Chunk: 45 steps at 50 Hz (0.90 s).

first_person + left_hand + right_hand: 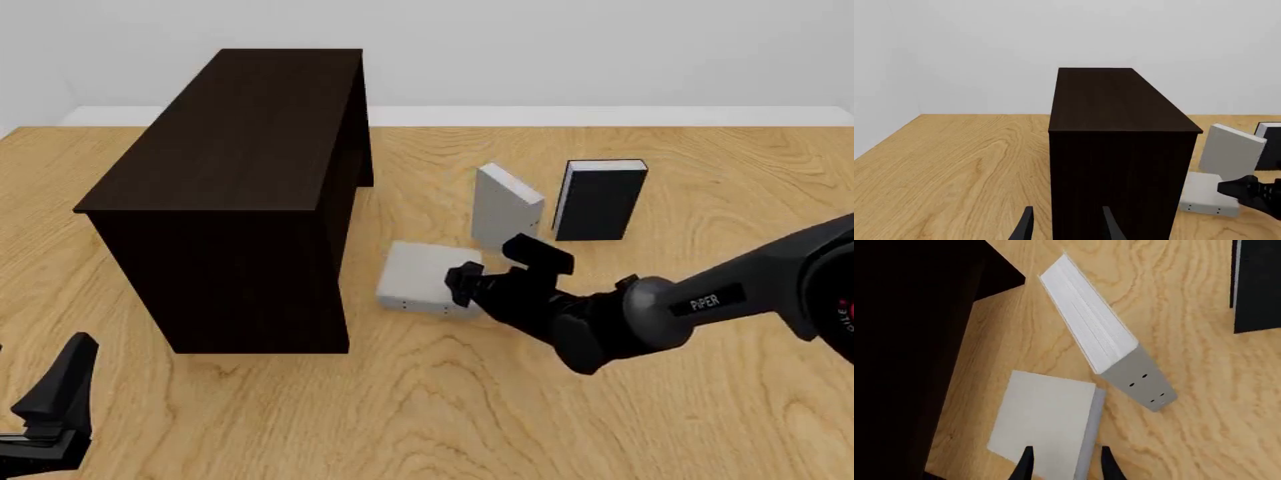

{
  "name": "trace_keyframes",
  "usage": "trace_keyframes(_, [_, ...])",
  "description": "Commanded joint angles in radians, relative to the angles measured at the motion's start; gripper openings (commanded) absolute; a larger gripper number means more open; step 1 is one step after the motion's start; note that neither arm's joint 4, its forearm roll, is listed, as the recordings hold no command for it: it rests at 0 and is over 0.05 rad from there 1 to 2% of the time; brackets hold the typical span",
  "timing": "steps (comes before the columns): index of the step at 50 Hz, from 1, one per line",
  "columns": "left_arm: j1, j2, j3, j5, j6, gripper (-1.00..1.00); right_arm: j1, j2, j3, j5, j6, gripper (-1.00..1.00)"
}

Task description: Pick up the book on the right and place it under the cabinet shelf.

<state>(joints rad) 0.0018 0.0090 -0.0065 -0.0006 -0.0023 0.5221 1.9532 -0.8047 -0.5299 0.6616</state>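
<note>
Currently: left gripper [1066, 226] is parked at the near left of the table [561, 420], well short of the cabinet shelf [227, 150]. Its jaws are spread and hold nothing.

The book [420, 275] I take as mine is the light grey one lying flat on the table, just right of the cabinet shelf's near corner. It's beside the shelf, not under it. Dots show along its near cover edge.

Right gripper [497, 268] hangs just over the book's right edge. The wrist view shows my fingers apart with the spine edge running between them. They look as wide as the left pair, so nothing is clamped.

Further right, a second grey book [505, 205] stands upright and angled, then a black book [601, 200] stands upright. Both are close to my wrist.

Judgement: this is the grasp step, book not lifted. Next move is to drop a little, square up on the edge and close firmly. A flat book gives little to bite on, so it may slip. Keep the wrist off the upright grey book. I can't see the gap under the shelf from here, so check clearance before going in
</note>
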Motion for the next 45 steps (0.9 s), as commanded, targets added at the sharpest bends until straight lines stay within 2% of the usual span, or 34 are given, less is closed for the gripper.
trace_keyframes(1, [0.0, 0.0, 0.0, 0.0, 0.0, 1.0, -0.015, -0.055, 0.04, 0.029, -0.032, 1.0])
trace_keyframes(13, [0.0, 0.0, 0.0, 0.0, 0.0, 1.0, -0.043, -0.142, 0.035, 0.134, -0.16, 1.0])
trace_keyframes(14, [0.0, 0.0, 0.0, 0.0, 0.0, 1.0, -0.062, -0.145, 0.016, 0.167, -0.215, 1.0])
trace_keyframes(17, [0.0, 0.0, 0.0, 0.0, 0.0, 1.0, -0.053, -0.159, 0.018, 0.187, -0.239, 1.0])
trace_keyframes(19, [0.0, 0.0, 0.0, 0.0, 0.0, 1.0, -0.084, -0.178, -0.007, 0.244, -0.329, 1.0])
trace_keyframes(22, [0.0, 0.0, 0.0, 0.0, 0.0, 1.0, -0.092, -0.194, -0.017, 0.283, -0.379, 1.0])
trace_keyframes(24, [0.0, 0.0, 0.0, 0.0, 0.0, 1.0, -0.104, -0.201, -0.021, 0.299, -0.397, 1.0])
trace_keyframes(25, [0.0, 0.0, 0.0, 0.0, 0.0, 1.0, -0.095, -0.209, -0.014, 0.297, -0.389, 1.0])
trace_keyframes(26, [0.0, 0.0, 0.0, 0.0, 0.0, 1.0, -0.109, -0.19, -0.034, 0.33, -0.432, 1.0])
trace_keyframes(28, [0.0, 0.0, 0.0, 0.0, 0.0, 1.0, -0.099, -0.212, -0.018, 0.326, -0.421, 1.0])
trace_keyframes(33, [0.0, 0.0, 0.0, 0.0, 0.0, 1.0, -0.107, -0.229, -0.015, 0.349, -0.447, 1.0])
trace_keyframes(36, [0.001, 0.0, 0.003, -0.003, 0.001, 1.0, -0.141, -0.241, -0.021, 0.368, -0.485, 1.0])
trace_keyframes(45, [0.001, 0.0, 0.001, -0.002, 0.001, 1.0, -0.143, -0.219, -0.02, 0.365, -0.51, 1.0])
